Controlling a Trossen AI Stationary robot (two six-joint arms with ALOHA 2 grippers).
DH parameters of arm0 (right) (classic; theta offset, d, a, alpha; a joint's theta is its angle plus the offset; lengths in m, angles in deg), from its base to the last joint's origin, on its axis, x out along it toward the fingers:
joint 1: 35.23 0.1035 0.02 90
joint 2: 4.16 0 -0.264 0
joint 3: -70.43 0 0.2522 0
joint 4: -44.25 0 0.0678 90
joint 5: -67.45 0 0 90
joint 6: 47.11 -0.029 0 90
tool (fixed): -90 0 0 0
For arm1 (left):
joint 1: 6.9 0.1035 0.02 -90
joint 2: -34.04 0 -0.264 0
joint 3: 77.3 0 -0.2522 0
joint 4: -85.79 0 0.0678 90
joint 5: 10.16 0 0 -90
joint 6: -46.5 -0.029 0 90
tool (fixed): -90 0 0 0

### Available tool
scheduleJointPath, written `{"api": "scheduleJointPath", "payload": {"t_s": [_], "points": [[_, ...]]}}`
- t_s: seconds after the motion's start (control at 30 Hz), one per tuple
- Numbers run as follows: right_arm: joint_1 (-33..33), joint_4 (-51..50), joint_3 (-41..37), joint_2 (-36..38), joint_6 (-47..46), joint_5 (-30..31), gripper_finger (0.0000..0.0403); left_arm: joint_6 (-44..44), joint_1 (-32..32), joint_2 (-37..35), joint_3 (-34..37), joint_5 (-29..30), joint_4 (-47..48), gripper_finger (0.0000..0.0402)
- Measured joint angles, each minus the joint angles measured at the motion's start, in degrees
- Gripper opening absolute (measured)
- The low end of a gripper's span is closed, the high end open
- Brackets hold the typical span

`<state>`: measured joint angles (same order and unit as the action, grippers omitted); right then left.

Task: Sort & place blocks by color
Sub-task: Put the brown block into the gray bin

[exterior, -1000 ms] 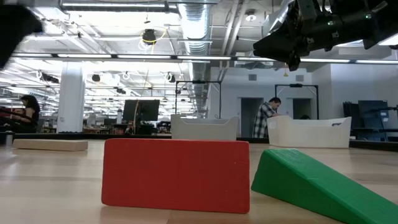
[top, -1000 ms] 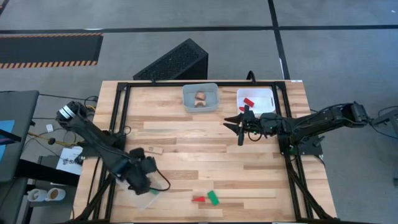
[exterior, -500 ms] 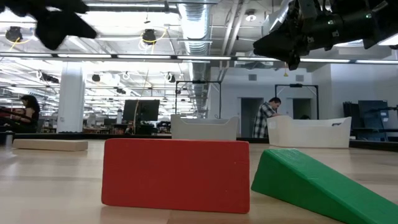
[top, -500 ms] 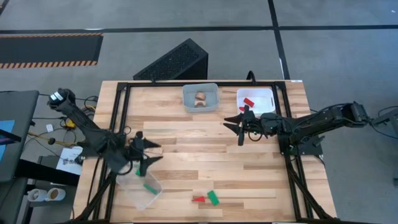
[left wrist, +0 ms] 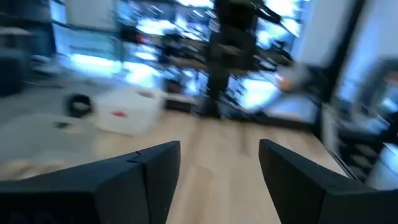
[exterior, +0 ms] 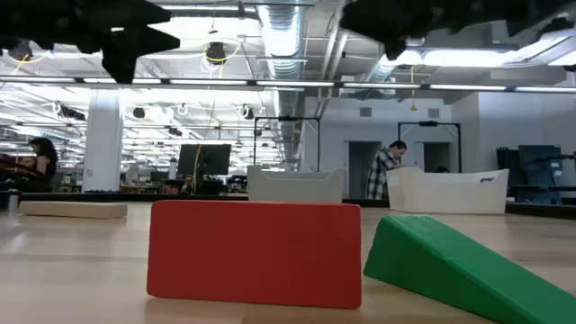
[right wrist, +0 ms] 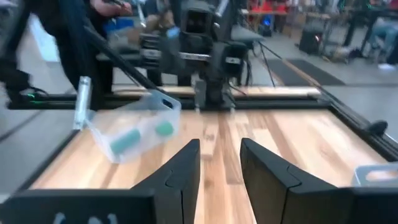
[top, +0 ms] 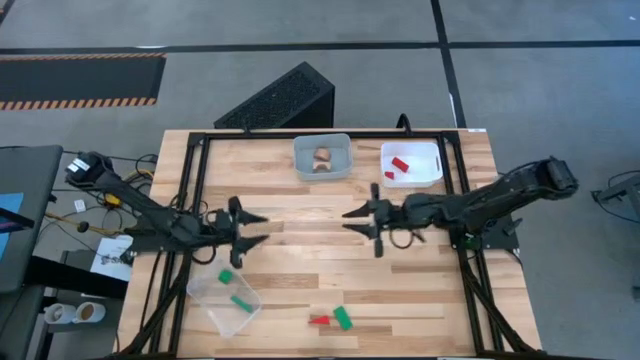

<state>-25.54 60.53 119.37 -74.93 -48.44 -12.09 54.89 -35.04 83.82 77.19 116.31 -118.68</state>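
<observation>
High view shows left gripper [top: 245,229] and right gripper [top: 358,219] facing mid-table (fingers spread, empty).

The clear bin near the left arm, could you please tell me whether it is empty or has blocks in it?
Not empty. The high view shows two green blocks inside the clear bin; the right wrist view also shows green pieces through its wall.

Bench [top: 330,275]: pale wood planks, smooth, satin sheen. Bins [top: 225,304]: glossy plastic, one clear, two opaque. Red block [exterior: 255,254], green block [exterior: 468,270]: matt painted faces.
</observation>
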Motion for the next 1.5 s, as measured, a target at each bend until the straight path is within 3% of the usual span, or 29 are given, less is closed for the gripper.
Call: {"api": "scheduleJointPath", "payload": {"t_s": [0.13, 0.3, 0.57, 0.67, 0.9, 1.13, 1.5], "points": [[-1.1, 0.2, 2.6, -5.8, -0.3, 0.2, 0.0146, 5.1, 2.6, 0.4, 0.1, -2.9, 4.1, 0.0205], [-2.0, 0.3, 6.1, -11.0, -1.8, -0.1, 0.0160, 13.5, 3.4, 0.5, -0.1, -5.7, 17.2, 0.0205], [-1.3, 0.4, 9.9, -14.6, -1.6, -0.3, 0.0181, 26.4, 4.9, 1.9, -13.0, -11.9, 57.7, 0.0205], [-1.4, 0.2, 10.1, -14.8, -1.6, -0.2, 0.0186, 27.7, 4.9, 4.0, -18.2, -12.1, 65.7, 0.0205], [-0.9, 0.4, 10.1, -14.6, -1.3, -0.1, 0.0196, 23.6, 8.6, 11.7, -22.6, -22.4, 71.6, 0.0205], [-0.7, -1.4, 10.1, -14.6, -0.3, -0.2, 0.0199, 20.3, 11.0, 19.8, -23.0, -25.0, 73.7, 0.0205], [-2.6, -1.1, 10.1, -14.6, 0.5, -0.2, 0.0199, 9.8, 20.8, 31.9, -23.4, -35.9, 72.7, 0.0205]]}}
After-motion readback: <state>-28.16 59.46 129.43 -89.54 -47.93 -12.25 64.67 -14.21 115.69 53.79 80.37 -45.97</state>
